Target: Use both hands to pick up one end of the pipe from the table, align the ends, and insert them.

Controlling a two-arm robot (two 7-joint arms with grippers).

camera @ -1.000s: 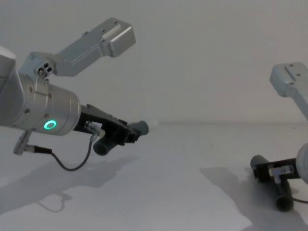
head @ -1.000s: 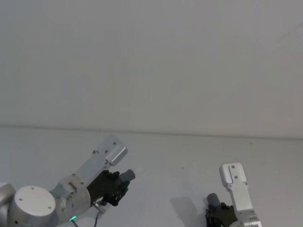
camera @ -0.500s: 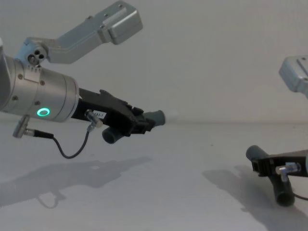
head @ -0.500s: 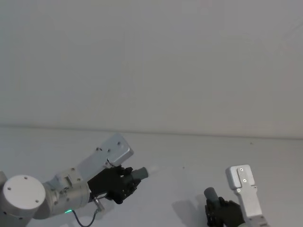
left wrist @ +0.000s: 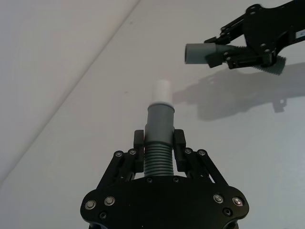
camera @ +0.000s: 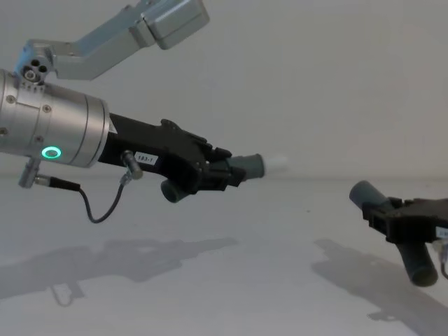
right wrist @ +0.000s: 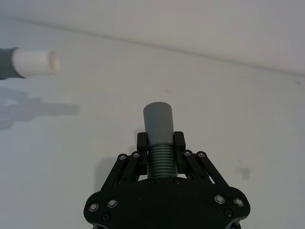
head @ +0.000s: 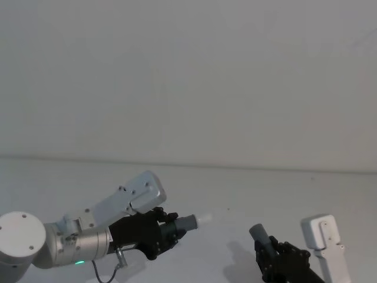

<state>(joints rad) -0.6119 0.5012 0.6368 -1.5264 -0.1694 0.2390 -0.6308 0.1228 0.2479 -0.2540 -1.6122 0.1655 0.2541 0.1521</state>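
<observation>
Moved since before: left gripper (camera: 225, 175) has carried its piece higher and farther towards the right arm; right gripper (camera: 392, 215) has raised its piece off the plain white-grey matte table (camera: 231, 280).
Left fingers: black plastic fingers (left wrist: 138, 142) clamped narrowly on the ribs of the dark grey, bent, ribbed hose piece with a white stub (left wrist: 159, 129).
Left piece: its smooth collar and the white stub (left wrist: 163, 89) stick out past the fingertips, pointing towards the right arm; in the chest view its other end shows just below the gripper.
Right fingers: black plastic fingers (right wrist: 179, 141) closed on the ribs of the dark grey, bent, ribbed hose piece with a plain round mouth (right wrist: 158, 121).
Right piece: the open grey mouth (camera: 364, 191) tilts up and towards the left gripper; the other end slopes down, clear of the table.
Ends: apart and not in line; in the chest view the white stub sits higher than the grey mouth.
Left wrist: silver cylindrical wrist (camera: 56, 129) with a green ring light (camera: 50, 152); a thin black cable (camera: 92, 217) loops below it.
Table: carries the shadows of both arms.
</observation>
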